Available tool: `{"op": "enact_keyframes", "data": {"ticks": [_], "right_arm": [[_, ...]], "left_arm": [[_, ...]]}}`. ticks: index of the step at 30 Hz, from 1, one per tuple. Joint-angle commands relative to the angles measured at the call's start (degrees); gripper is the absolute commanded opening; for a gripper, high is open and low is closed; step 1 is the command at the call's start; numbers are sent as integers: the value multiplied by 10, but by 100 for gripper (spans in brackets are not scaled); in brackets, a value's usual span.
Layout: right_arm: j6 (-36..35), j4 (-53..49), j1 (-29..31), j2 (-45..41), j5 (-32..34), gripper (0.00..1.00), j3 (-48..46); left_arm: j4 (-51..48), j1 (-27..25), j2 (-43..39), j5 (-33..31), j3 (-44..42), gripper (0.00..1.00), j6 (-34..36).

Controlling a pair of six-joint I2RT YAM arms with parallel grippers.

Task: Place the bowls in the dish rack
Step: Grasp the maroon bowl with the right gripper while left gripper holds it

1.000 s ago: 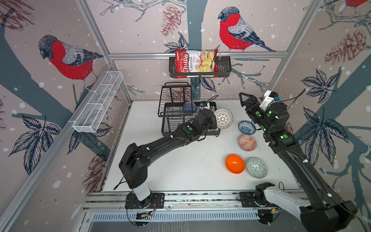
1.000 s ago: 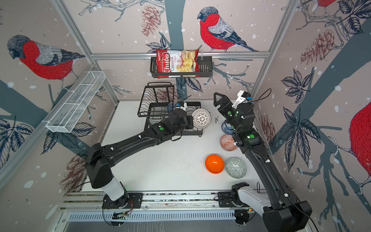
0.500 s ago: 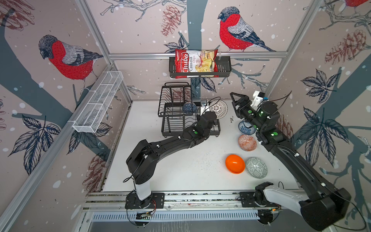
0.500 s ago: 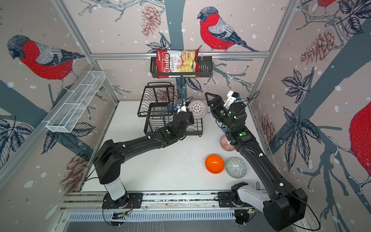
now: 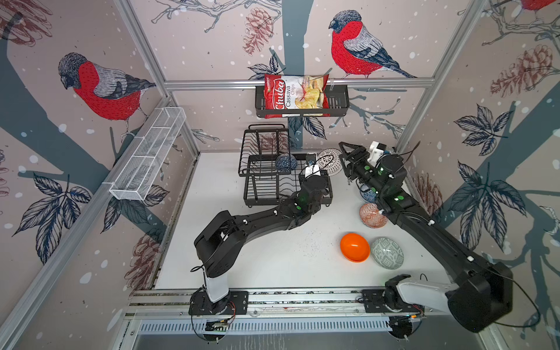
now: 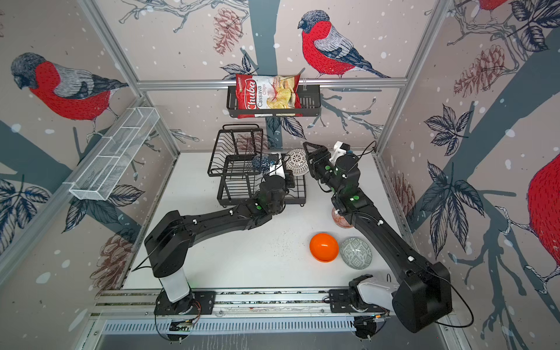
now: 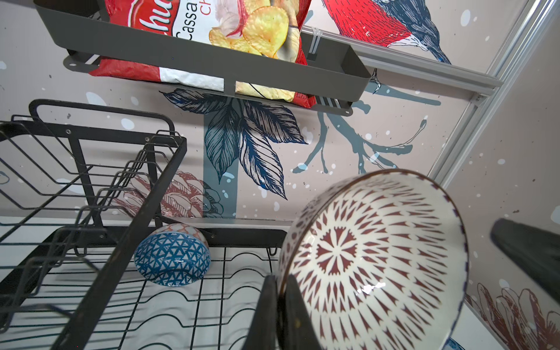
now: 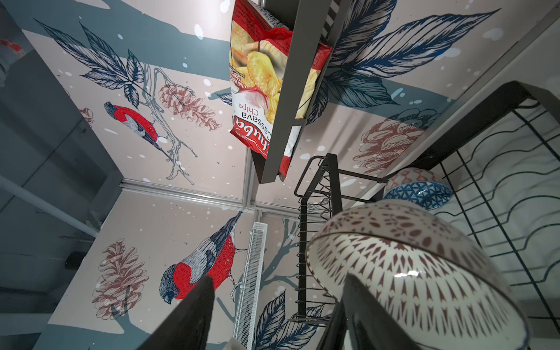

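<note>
Radial bowl [image 7: 372,263] between left fingers [image 7: 263,315]

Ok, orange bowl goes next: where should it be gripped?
Probably the rim of the orange bowl, from above, one of the jaws inside, on the side away from the grey-green bowl: its mouth faces up and that neighbour crowds it.

Blue-white floral bowl [image 5: 367,196] mostly behind right arm [image 5: 424,224]
</note>
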Motion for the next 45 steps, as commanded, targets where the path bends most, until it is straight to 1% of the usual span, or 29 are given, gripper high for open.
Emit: {"op": "enact_keyframes", "data": {"ticks": [1,3,8,17,23,30,39,45], "right_arm": [[25,51,2,7,-9,67,3],[32,57,1,26,-11,66,6],[37,65,0,46,-3,62,16],[48,73,-2,82,-12,56,35],[50,69,-2,102,-34,52,47],[36,34,1,121,-61,47,74],[38,15,11,143,-79,37,95],[34,4,15,145,-83,26,99]], "left_arm": [[83,-3,1,-12,-5,0,19],[93,-4,1,-13,-10,0,26],[116,-8,-1,-17,-18,0,49],[145,-10,-10,-23,-36,0,80],[163,-11,-12,-28,-43,0,100],[182,-12,-15,-37,-52,0,123],[192,-13,-16,-43,-59,0,128],[203,-15,-19,-52,-65,0,139]]}}
